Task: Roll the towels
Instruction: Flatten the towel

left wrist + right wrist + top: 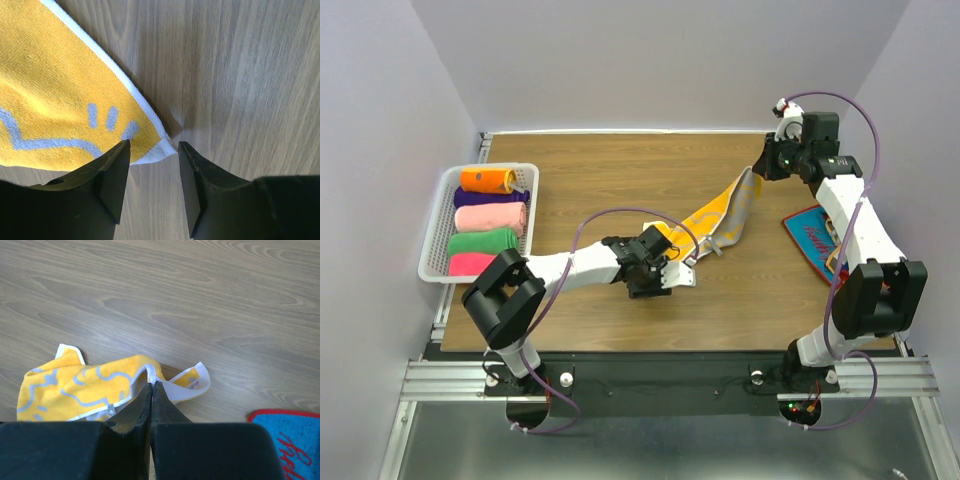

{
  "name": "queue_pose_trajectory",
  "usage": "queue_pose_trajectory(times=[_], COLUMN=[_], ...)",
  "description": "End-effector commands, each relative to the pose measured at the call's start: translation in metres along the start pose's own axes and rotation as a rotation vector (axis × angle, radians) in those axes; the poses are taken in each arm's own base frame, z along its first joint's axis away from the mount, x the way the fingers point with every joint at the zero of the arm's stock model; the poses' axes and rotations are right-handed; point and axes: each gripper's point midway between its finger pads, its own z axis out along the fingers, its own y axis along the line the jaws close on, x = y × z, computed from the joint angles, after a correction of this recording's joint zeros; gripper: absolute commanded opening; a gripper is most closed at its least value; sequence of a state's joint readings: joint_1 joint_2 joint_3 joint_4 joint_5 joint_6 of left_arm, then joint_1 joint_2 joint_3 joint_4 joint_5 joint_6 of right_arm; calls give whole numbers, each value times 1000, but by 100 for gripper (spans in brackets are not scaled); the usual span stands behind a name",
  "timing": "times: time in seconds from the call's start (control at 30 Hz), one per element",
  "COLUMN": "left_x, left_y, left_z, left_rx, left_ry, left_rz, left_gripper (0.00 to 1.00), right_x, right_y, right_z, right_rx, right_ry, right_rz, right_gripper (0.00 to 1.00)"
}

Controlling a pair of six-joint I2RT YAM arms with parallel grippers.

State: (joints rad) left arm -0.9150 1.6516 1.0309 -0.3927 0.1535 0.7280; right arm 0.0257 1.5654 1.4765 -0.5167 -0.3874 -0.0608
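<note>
Towel corner btwn L gripper tips

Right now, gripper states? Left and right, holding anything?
Left gripper: open, holding nothing; the yellow towel corner lies at its tips.
Right gripper: closed, pinching the yellow towel's edge.

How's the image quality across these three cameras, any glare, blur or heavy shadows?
Top external: evenly lit and sharp, soft shadows on the table. Left wrist: crisp weave on the yellow towel, a dark shadow beside its edge, pale sheen on the wood. Right wrist: wood grain sharp, the fingers nearly featureless black.
</note>
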Motion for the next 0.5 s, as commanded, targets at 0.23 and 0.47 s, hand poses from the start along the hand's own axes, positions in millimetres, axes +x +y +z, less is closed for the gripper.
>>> queue_pose_trajectory(times=[0.23,0.47], left_x=[8,4], left_y=[-4,-1], left_z=[5,6], left_rx=[-10,-26], left_ry=[3,-14], left_rz=[3,-14], left_gripper=[44,15], right_x=[-3,1], right_y=[-8,-11], right_z=[6,6], right_rx=[22,34], right_ry=[-4,6], right_rz=[-13,-18], right_gripper=[1,1])
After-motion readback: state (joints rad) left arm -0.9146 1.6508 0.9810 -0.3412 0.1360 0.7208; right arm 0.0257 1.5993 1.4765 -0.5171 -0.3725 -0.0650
